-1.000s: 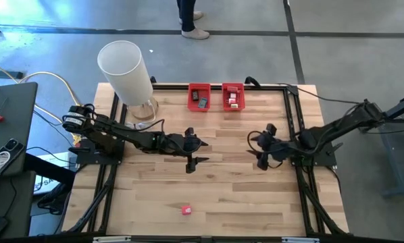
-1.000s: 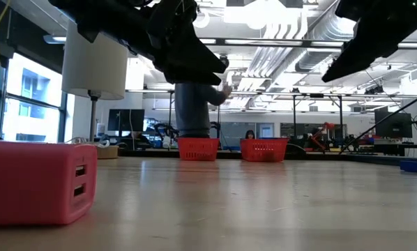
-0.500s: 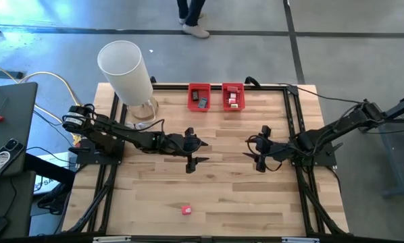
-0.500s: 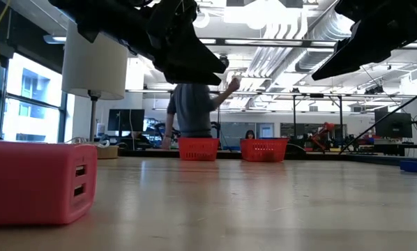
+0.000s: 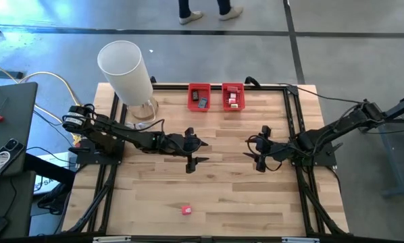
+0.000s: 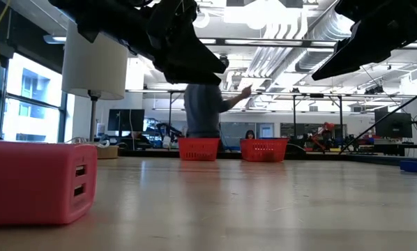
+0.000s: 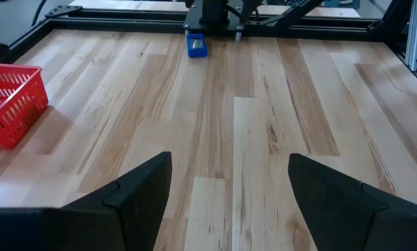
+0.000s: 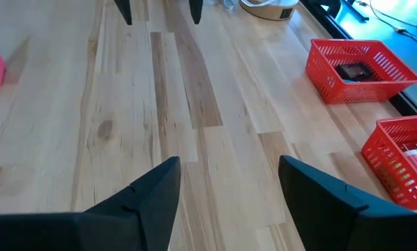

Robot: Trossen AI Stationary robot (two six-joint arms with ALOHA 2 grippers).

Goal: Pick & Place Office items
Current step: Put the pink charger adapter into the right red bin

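red block (image 5: 186, 210), bins (image 5: 199, 97), labels unreadable

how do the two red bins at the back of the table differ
The left bin holds a dark flat piece and sits nearer the white cylinder. The right bin holds red and pale pieces and sits nearer the right arm. Both are red slotted baskets, side by side, apart.
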